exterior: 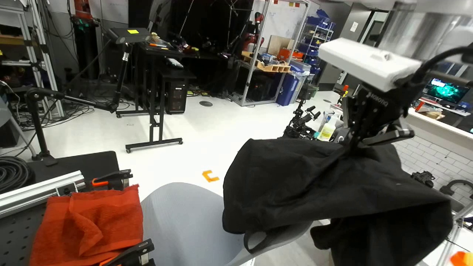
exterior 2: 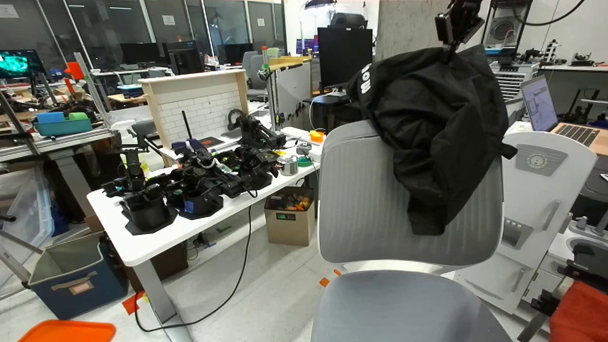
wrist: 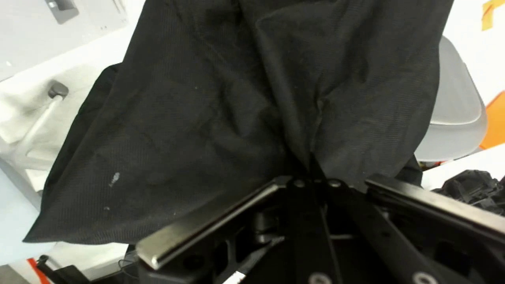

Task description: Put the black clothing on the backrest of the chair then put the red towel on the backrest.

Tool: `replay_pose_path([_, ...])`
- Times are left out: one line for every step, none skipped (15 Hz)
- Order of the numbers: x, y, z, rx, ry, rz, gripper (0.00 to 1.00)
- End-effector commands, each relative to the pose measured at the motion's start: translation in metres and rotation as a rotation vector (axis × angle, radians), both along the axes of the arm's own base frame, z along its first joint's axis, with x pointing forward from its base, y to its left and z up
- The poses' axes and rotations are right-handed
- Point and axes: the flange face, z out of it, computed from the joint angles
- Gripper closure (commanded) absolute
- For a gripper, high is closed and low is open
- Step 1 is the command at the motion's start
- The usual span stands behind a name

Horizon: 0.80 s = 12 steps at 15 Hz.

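Observation:
The black clothing [exterior: 295, 181] hangs bunched from my gripper [exterior: 355, 143]. In an exterior view, the clothing [exterior 2: 437, 114] hangs in front of the right part of the grey chair backrest [exterior 2: 361, 204], and its upper part rises above the backrest's top edge. The gripper [exterior 2: 451, 46] there is shut on the cloth above the backrest. In the wrist view, the fingers [wrist: 315, 179] pinch the clothing [wrist: 221, 98], which fills most of the picture. The red towel [exterior: 88, 225] lies folded on a black perforated surface; its edge also shows in an exterior view [exterior 2: 582, 313]. It is out of the wrist view.
The chair seat [exterior: 184, 221] lies between the towel and the clothing. Black clamps [exterior: 129, 253] sit beside the towel. A white table [exterior 2: 142, 247] with several black robot arms stands beside the chair. A white toy kitchen [exterior 2: 536, 190] bearing a laptop [exterior 2: 541, 102] stands on the chair's other side.

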Motion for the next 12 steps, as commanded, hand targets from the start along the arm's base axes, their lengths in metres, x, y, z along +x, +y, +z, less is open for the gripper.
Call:
replay_pose_path([0.032, 0.026, -0.019, 0.035, 0.018, 0.049, 0.99])
replay_pose_path([0.038, 0.033, -0.024, 0.037, 0.023, 0.061, 0.99])
replay_pose_path([0.044, 0.039, -0.029, 0.04, 0.026, 0.072, 0.99])
replay_pose_path([0.049, 0.042, -0.032, 0.044, 0.027, 0.082, 0.99])
replay_pose_path([0.054, 0.045, -0.033, 0.046, 0.029, 0.091, 0.99])
replay_pose_path([0.056, 0.047, -0.035, 0.05, 0.035, 0.095, 0.99])
replay_pose_path([0.06, 0.049, -0.04, 0.052, 0.043, 0.103, 0.99])
replay_pose_path([0.063, 0.052, -0.046, 0.055, 0.052, 0.109, 0.99])
replay_pose_path([0.066, 0.053, -0.054, 0.062, 0.063, 0.115, 0.99])
replay_pose_path([0.068, 0.052, -0.062, 0.071, 0.073, 0.121, 0.99])
replay_pose_path([0.07, 0.051, -0.071, 0.079, 0.084, 0.124, 0.99])
replay_pose_path([0.071, 0.049, -0.08, 0.087, 0.096, 0.124, 0.99])
